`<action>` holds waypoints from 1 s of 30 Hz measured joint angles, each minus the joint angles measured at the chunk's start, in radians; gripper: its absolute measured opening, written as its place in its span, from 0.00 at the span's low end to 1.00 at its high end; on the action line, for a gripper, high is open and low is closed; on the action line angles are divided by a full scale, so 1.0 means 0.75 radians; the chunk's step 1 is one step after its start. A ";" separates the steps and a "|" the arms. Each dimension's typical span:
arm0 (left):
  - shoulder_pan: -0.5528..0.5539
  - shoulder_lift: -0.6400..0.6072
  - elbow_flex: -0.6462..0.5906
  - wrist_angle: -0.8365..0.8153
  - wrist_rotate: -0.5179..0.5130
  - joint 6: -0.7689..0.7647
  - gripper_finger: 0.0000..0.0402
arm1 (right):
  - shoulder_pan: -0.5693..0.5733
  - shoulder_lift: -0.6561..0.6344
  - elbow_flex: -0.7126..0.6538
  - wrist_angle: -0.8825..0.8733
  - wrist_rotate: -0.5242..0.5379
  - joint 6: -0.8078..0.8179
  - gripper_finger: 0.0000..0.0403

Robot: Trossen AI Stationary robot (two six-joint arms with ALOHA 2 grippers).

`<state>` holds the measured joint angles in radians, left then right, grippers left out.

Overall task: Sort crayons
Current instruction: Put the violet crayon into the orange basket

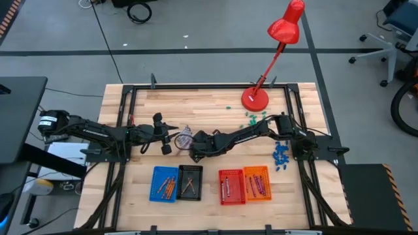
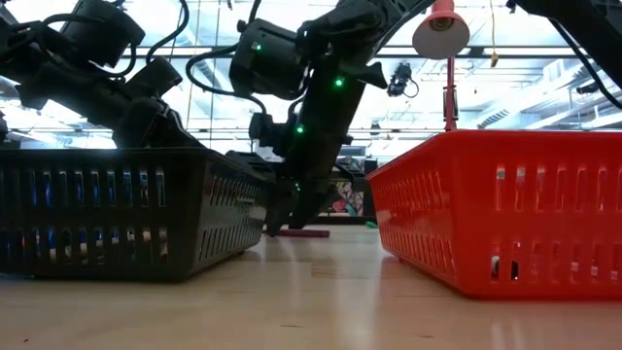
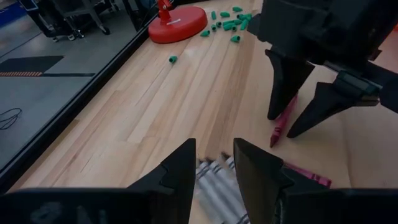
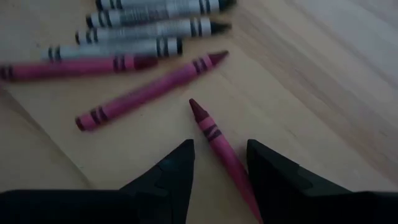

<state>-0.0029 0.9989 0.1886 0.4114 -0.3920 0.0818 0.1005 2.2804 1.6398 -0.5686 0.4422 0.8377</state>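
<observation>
Nearest the table's front edge, four baskets sit in a row: blue basket [image 1: 164,183], black basket [image 1: 190,181], red basket [image 1: 231,187] and orange basket [image 1: 257,183], each already holding crayons. Just behind the black basket lies the loose pile of crayons [image 4: 134,46], grey-white and magenta ones close together, which serves as the landmark. Over the pile's right side the right gripper [image 4: 219,163] stands low with its jaws open, straddling one magenta crayon [image 4: 219,144] without yet holding it. On the pile's left side the left gripper [image 3: 214,168] hovers over the grey crayons [image 3: 214,186], jaws parted and holding nothing. The risk, as I judge it, is that the right fingers close off-centre, so the thin round stick rolls or pivots out, or the tips scrape the wood. With both grippers this near the pile, they could also knock each other or scatter neighbouring crayons. Farther back from the pile lie green bits [image 1: 251,117], then the red lamp [image 1: 256,98].
</observation>
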 joint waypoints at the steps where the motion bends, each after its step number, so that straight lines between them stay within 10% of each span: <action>1: 0.000 0.000 0.000 -0.001 -0.001 0.000 0.29 | 0.000 0.000 0.000 -0.007 -0.006 0.002 0.38; 10: 0.003 0.000 0.001 -0.027 -0.012 0.009 0.29 | -0.007 -0.009 -0.001 -0.032 -0.079 -0.014 0.27; 16: 0.141 0.021 0.001 -0.118 -0.327 -0.044 0.29 | -0.015 -0.009 -0.001 -0.035 -0.141 -0.086 0.10; 30: 0.691 0.289 0.000 -0.089 -0.079 -0.161 0.29 | -0.031 -0.010 -0.005 -0.026 -0.231 -0.271 0.08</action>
<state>0.5151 1.2155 0.1886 0.3446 -0.4515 -0.0392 0.0773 2.2730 1.6358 -0.5884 0.2687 0.6346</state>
